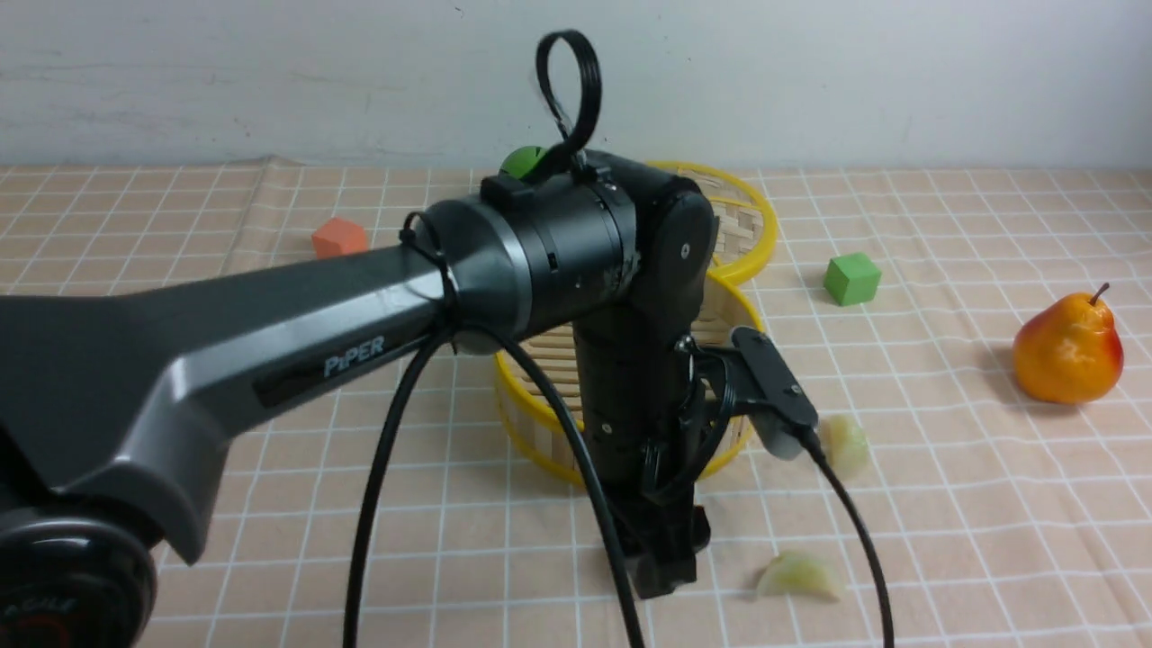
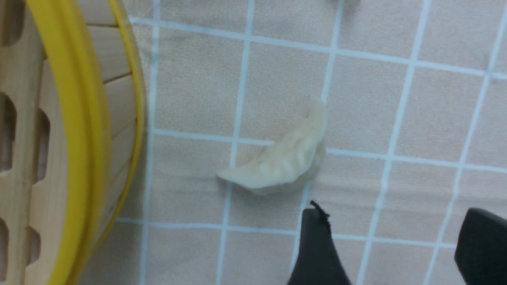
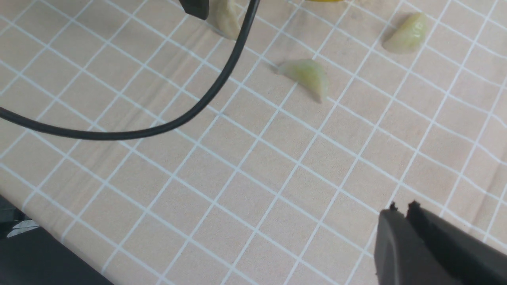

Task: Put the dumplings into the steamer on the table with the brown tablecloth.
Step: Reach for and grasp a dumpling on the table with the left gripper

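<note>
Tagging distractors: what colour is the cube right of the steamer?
The cube is green, clearest in the front view.

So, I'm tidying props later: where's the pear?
In the front view the pear stands at the far right on the brown tablecloth, right of the green cube.

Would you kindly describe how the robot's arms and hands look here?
The left arm is a dark grey, angular link marked PiPER in pale letters, with a silver band at its black cylindrical joint. Black cables hang from it, one looped above. The left hand and right hand have matte black fingers.
</note>
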